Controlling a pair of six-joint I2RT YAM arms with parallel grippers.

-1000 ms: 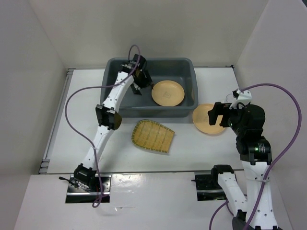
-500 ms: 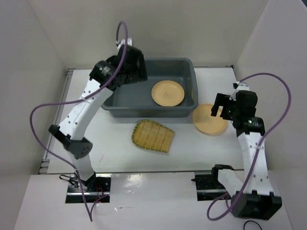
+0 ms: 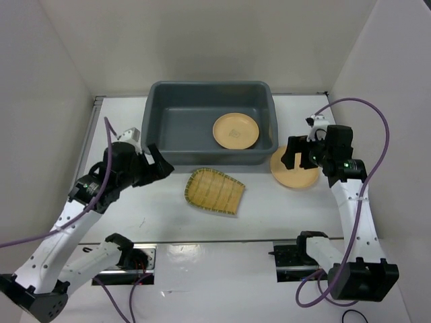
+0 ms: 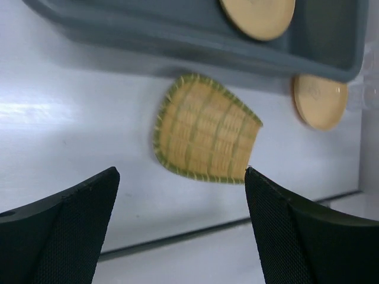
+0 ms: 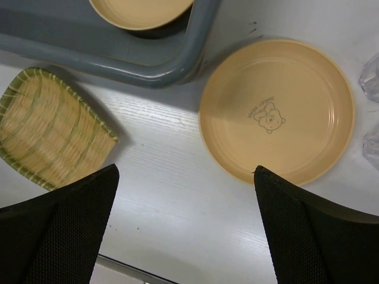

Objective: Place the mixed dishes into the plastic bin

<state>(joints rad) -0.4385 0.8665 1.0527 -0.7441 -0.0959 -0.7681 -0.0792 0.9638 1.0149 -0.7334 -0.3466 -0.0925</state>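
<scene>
The dark grey plastic bin [image 3: 161, 101] stands at the back middle of the table. One tan-orange plate [image 3: 236, 130] lies inside it at the right end. The second tan-orange plate [image 3: 293, 171] lies on the table just right of the bin, with a bear drawing in the right wrist view [image 5: 276, 110]. The yellow ribbed tray [image 3: 215, 191] lies on the table in front of the bin and shows in the left wrist view [image 4: 204, 136]. My left gripper [image 3: 160, 165] is open and empty, left of the tray. My right gripper [image 3: 294, 152] is open and empty above the outer plate.
White walls enclose the table on the left, back and right. Clear glass-like objects [image 5: 371, 112] show at the right edge of the right wrist view, beside the outer plate. The bin's near wall [image 5: 118, 56] runs between the tray and the inner plate.
My left arm has pulled out of the bin and swung up to the left front, leaving the plate inside. My right gripper has moved slightly left over the outer plate.
</scene>
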